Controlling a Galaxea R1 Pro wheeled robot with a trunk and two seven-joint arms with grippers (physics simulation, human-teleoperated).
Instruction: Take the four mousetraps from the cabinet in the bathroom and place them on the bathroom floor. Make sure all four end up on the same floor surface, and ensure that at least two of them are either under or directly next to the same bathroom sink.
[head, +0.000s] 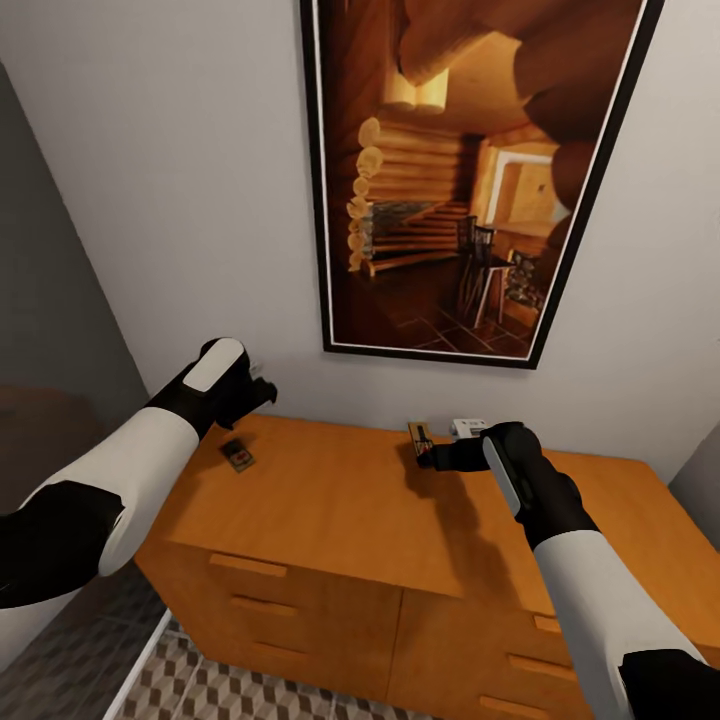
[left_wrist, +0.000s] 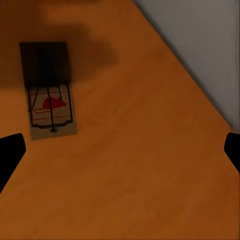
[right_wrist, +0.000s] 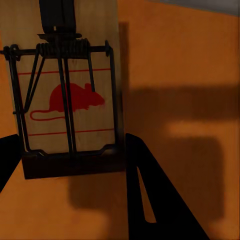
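Note:
The orange-brown cabinet (head: 330, 510) stands against the wall below me. One mousetrap (head: 237, 456) lies flat on its top near the left end, and it also appears as a trap with a red mouse print (left_wrist: 50, 107). My left gripper (head: 262, 385) hovers open above and behind that trap, its dark fingertips (left_wrist: 9, 155) wide apart. My right gripper (head: 432, 456) is shut on a second mousetrap (head: 420, 436), whose board (right_wrist: 70, 100) sits between the two dark fingers (right_wrist: 145, 185), just above the cabinet top (right_wrist: 190, 65).
A small pale object (head: 468, 427) lies on the cabinet top behind my right wrist, partly hidden. A large framed picture (head: 460, 170) hangs on the wall above. Cube-pattern floor tiles (head: 230, 690) show at the cabinet's foot, beside a dark wall on the left.

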